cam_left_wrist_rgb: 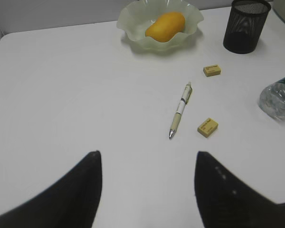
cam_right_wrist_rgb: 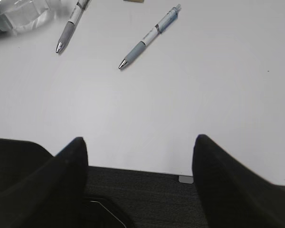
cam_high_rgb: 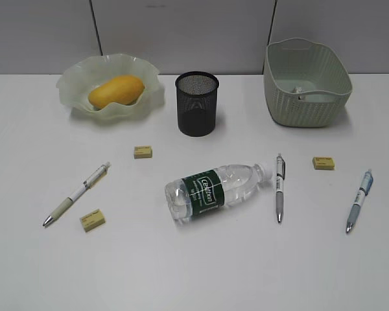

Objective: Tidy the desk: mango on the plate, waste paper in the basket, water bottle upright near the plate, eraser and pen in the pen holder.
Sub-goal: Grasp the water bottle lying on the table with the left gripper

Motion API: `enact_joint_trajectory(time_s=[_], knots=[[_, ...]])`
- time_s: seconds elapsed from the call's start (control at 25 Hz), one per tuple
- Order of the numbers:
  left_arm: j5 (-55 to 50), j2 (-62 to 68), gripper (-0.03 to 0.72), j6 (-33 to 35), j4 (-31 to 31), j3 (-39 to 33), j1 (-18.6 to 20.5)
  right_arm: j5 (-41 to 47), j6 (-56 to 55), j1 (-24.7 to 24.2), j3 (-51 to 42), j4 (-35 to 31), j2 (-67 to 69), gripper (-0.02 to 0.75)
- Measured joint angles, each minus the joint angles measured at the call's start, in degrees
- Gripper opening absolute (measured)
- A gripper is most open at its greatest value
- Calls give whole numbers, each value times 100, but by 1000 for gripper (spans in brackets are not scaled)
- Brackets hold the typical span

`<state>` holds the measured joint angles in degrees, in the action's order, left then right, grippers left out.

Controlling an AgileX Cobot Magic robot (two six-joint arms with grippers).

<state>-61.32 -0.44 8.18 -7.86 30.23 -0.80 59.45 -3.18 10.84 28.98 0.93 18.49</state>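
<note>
Three pens and three little yellow erasers lie on the white desk point(cam_high_rgb: 194, 272) that I see through my cameras. One pen, the green pen point(cam_high_rgb: 76, 194), is on the left, with an eraser point(cam_high_rgb: 93, 220) just beside its tip end and another eraser point(cam_high_rgb: 142, 151) farther back. The grey pen point(cam_high_rgb: 279, 188) lies in the middle, close to the cap of the water bottle point(cam_high_rgb: 215, 190). The bottle is lying on its side, not standing up. The blue pen point(cam_high_rgb: 359, 200) is on the right, and the third eraser point(cam_high_rgb: 323, 162) sits between it and the grey pen, a bit farther back. The mango point(cam_high_rgb: 116, 91) is already in the wavy green plate point(cam_high_rgb: 71, 87) at the back left. The black pen holder point(cam_high_rgb: 197, 103) stands next to the plate. The green basket point(cam_high_rgb: 306, 81) is at the back right, and I can see a small white scrap in it, maybe the waste paper point(cam_high_rgb: 299, 89), but it is too small to be sure. My left gripper point(cam_left_wrist_rgb: 147, 164) is spread wide over bare desk, with the green pen ahead of it, and it holds nothing. My right gripper point(cam_right_wrist_rgb: 138, 147) is spread wide too, above the near edge of the desk, and it is empty.
</note>
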Motion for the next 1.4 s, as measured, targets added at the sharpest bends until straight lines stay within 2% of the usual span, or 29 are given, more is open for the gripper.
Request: enact_joint_trajectory(time_s=[0.36,0.52,0.8,0.96,1.2,1.4], knots=[[65,331,467,0,-6,43,0,6,0,0,0,-5,0,533],[770,916,469,0,-33,209,0,6,0,0,0,-5,0,533],[2223,2200,518,0,-390,323,0,6,0,0,0,-5,0,531],[2569,2836,561,375,-745,535,-24,6,0,0,0,-5,0,531],[2709,3753,583,751,-1133,1028,-359,6,0,0,0,-5,0,531],[2698,4732,582,879,-1139,1537,-919,6,0,0,0,-5,0,531]])
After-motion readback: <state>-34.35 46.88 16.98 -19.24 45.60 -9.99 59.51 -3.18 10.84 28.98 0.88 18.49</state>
